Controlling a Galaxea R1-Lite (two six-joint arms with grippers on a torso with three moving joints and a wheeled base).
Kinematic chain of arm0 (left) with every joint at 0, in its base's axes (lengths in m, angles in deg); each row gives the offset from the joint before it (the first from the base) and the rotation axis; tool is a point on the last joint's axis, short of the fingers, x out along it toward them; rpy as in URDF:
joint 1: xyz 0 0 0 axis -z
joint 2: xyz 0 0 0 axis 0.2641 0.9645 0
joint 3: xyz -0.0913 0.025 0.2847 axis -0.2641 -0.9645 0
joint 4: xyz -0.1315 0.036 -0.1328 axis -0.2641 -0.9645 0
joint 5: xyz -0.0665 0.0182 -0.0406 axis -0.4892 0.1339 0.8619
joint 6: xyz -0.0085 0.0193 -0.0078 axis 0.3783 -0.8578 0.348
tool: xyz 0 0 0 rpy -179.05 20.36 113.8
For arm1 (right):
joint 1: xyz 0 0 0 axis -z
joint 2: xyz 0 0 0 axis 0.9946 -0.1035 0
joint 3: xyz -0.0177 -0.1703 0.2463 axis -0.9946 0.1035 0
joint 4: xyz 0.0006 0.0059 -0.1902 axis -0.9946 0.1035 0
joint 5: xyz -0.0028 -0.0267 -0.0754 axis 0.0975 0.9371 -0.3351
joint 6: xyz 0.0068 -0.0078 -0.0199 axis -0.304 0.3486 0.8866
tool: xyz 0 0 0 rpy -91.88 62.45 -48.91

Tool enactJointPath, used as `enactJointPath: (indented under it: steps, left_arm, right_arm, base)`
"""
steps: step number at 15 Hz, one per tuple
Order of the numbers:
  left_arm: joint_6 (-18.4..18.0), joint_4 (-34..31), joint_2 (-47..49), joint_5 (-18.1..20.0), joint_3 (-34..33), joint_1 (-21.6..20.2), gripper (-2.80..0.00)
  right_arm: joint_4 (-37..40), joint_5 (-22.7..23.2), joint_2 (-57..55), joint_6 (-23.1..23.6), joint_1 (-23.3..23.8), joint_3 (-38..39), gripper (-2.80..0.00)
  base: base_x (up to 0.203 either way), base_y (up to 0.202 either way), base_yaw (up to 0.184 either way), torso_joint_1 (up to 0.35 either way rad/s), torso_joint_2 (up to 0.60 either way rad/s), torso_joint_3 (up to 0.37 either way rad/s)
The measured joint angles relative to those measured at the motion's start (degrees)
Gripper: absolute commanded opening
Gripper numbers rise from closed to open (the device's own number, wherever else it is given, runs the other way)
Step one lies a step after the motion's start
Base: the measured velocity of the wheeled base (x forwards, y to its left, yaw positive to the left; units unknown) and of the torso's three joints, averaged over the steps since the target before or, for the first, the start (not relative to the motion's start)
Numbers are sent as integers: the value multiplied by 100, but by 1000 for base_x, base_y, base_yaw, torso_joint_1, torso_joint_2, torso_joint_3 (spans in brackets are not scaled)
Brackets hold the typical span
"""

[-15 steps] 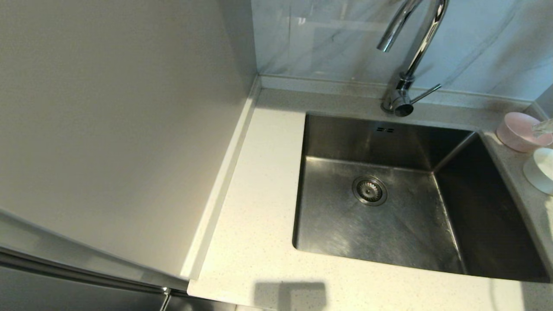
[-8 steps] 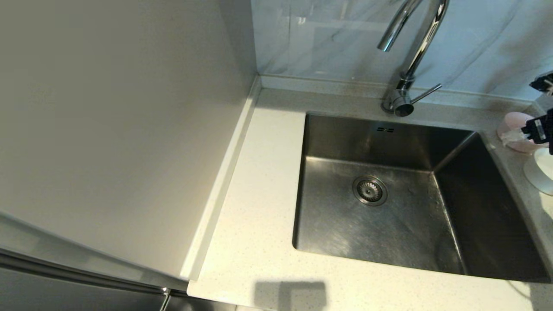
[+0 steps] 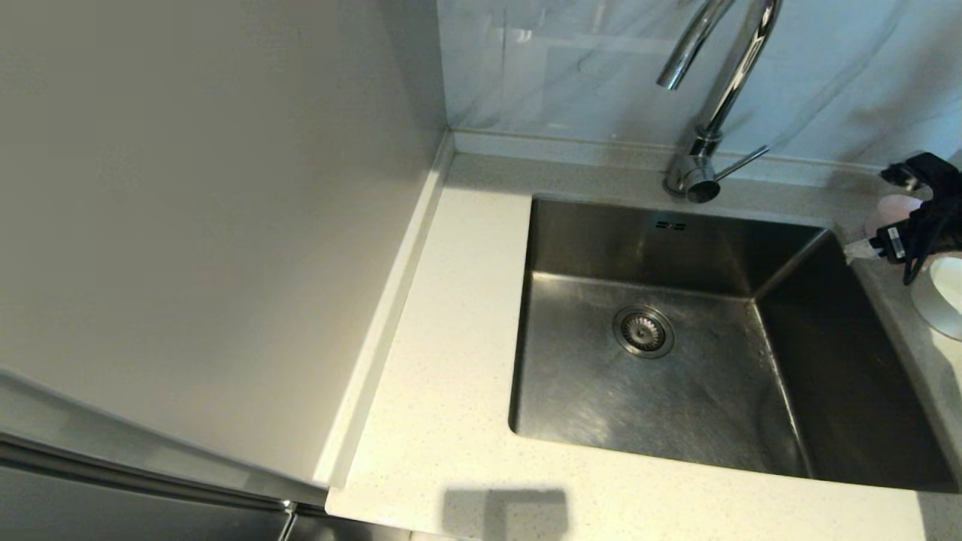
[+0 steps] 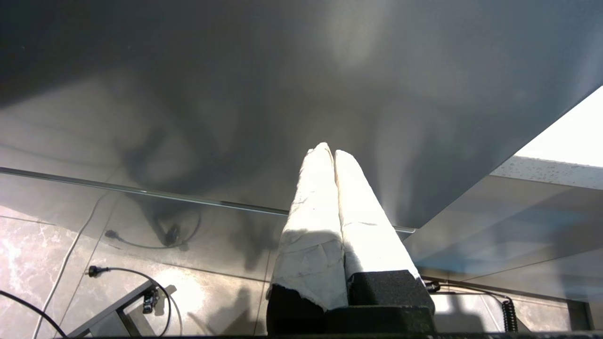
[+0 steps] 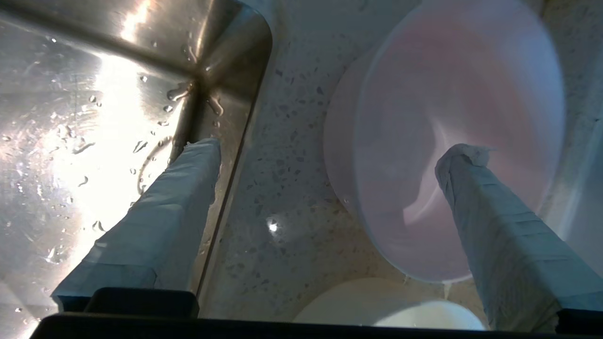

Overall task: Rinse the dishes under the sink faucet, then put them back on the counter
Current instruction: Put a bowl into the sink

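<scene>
Reaching for first dish: right end effector (image 5: 330,146) spread wide, one finger inside pink bowl (image 5: 452,141); next, straddle rim, clench, lift toward faucet (image 3: 714,98).

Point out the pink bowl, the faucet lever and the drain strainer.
pink bowl (image 5: 452,122): right wrist view, on its inner surface.
faucet lever (image 3: 744,161): head view, midway along the thin rod.
drain strainer (image 3: 642,331): head view, centre of the round grate.

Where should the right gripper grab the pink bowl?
Probably the rim nearest the sink. The pink bowl sits upright and open on the counter; the right gripper is open above it, one finger over the hollow, so come down from above.
</scene>
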Motion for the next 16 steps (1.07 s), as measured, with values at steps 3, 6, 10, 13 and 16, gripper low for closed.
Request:
enactJointPath:
  steps: [3, 6, 10, 13, 16]
  left_arm:
    - [2, 0, 0, -2, 0, 0, -280]
    - [2, 0, 0, 0, 0, 0, -280]
    - [2, 0, 0, 0, 0, 0, -280]
    - [2, 0, 0, 0, 0, 0, -280]
    - [0, -2, 0, -2, 0, 0, -280]
  right_arm:
    - [-151, -92, -85, -1, -9, 0, -280]
    - [-239, -75, -91, -6, -44, 0, -280]
    - [-388, -70, -46, -39, -146, 0, -280]
    - [-411, -67, 0, -52, -218, -2, -280]
    - [-411, -67, 61, -198, -332, 0, -280]
  base:
    - [0, 0, 0, 0, 0, 0]
    - [0, 0, 0, 0, 0, 0]
    - [0, 0, 0, 0, 0, 0]
    - [0, 0, 0, 0, 0, 0]
    - [0, 0, 0, 0, 0, 0]
